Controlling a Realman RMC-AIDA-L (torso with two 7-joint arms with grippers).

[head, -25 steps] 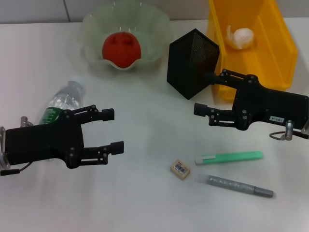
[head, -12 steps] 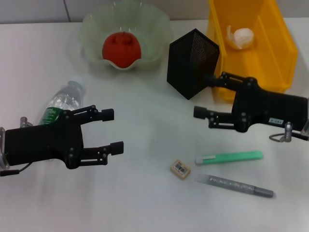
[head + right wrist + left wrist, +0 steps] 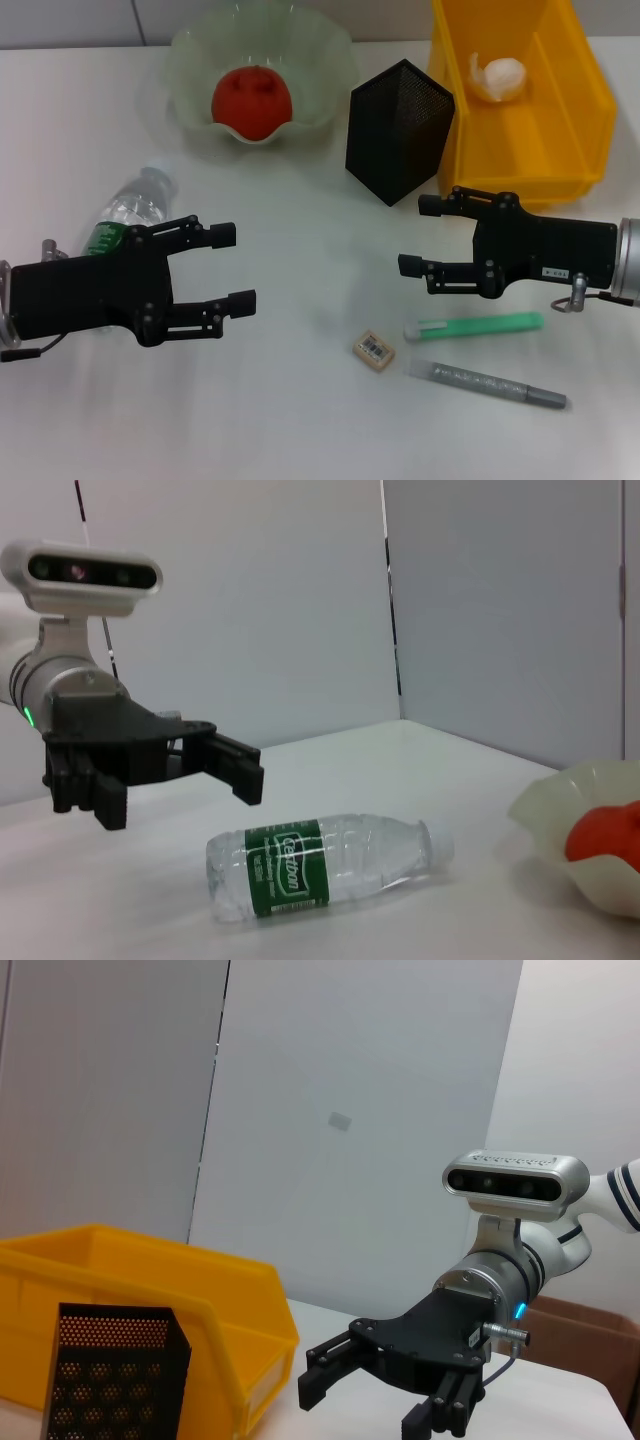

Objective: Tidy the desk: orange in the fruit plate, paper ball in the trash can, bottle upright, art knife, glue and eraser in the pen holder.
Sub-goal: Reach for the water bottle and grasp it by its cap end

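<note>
Now both black grippers are hovering over the white desk [image 3: 300, 420].
Left gripper [image 3: 230, 268] is gaping wide beside the lying clear plastic bottle [image 3: 128, 212]; right gripper [image 3: 418, 236] is spreading wide near the black mesh pen holder [image 3: 397, 128].

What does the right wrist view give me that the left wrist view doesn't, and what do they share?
Only the right wrist view shows the bottle lying on its side, the orange in the fruit plate, and the left tool, open beside the bottle. Only the left wrist view shows the trash can, the pen holder in front of it, and the right tool, open. Both share the white table and the grey wall behind.
</note>
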